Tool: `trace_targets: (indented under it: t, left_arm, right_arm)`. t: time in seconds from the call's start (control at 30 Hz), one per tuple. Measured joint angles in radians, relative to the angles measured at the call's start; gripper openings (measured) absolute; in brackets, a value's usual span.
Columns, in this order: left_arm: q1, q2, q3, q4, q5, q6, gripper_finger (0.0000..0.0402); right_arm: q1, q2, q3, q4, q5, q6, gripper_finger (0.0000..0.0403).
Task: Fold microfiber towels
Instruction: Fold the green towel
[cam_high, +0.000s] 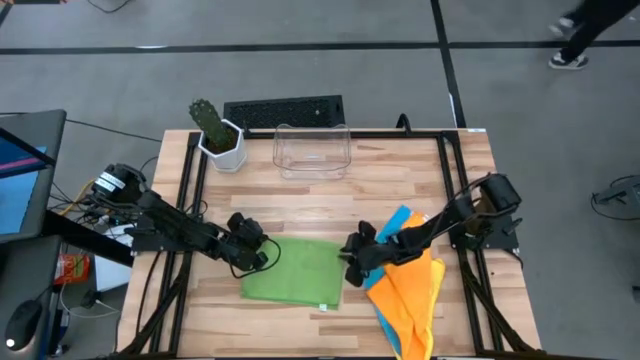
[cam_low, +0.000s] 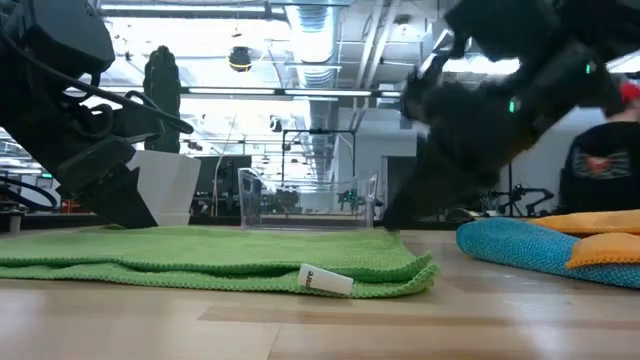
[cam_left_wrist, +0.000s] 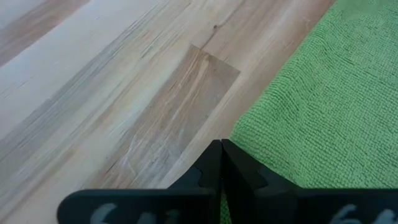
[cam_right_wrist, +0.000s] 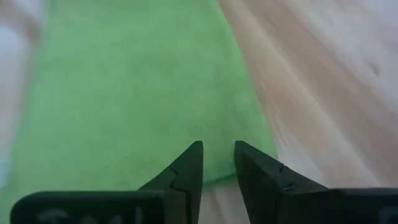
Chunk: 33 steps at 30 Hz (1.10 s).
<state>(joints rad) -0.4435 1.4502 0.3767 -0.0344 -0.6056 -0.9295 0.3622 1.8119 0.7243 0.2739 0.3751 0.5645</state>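
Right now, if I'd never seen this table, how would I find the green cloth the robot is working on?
Start at the wooden table and look to its front middle, between the two dark grippers. The green towel lies flat there, folded into a rectangle, with a small white tag at its front edge. Its neighbours, the blue towel and orange towel, lie heaped together to its right.

Under our left gripper (cam_left_wrist: 221, 163), whose matt dark fingers meet, lies the green towel (cam_left_wrist: 323, 106), a nubby, looped cloth, matt all over. Beside it the table (cam_left_wrist: 112, 93) is smooth, pale wood with streaked grain. Ahead of our right gripper (cam_right_wrist: 217, 163) the same cloth looks soft and fuzzy.
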Motion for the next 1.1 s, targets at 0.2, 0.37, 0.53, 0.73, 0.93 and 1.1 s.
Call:
trace_targets:
  t: [0.2,0.37,0.53,0.73,0.93,1.1]
  left_arm:
    - [0.000,0.000,0.000,-0.001,0.006,0.000,0.0000]
    - [0.000,-0.045,-0.002,-0.013,0.039,0.002,0.0000]
    - [0.001,-0.159,-0.002,-0.069,0.042,0.054,0.0000]
    - [0.002,-0.299,-0.003,-0.126,0.013,0.023,0.0000]
    - [0.002,-0.322,-0.001,0.111,-0.006,0.105,0.0000]
    - [0.009,-0.238,-0.001,0.261,-0.010,0.136,0.0000]
  right_arm:
    - [0.001,0.050,0.004,-0.018,0.004,0.069,0.0117]
    - [0.011,0.018,0.000,-0.024,-0.011,0.056,0.0117]
    - [0.010,-0.063,-0.003,-0.052,0.000,0.009,0.0117]
    - [-0.013,-0.147,-0.002,-0.062,-0.007,-0.044,0.0118]
    - [-0.063,-0.154,0.003,-0.115,-0.146,-0.069,0.0144]
    - [-0.103,-0.153,0.009,-0.209,-0.163,-0.075,0.0196]
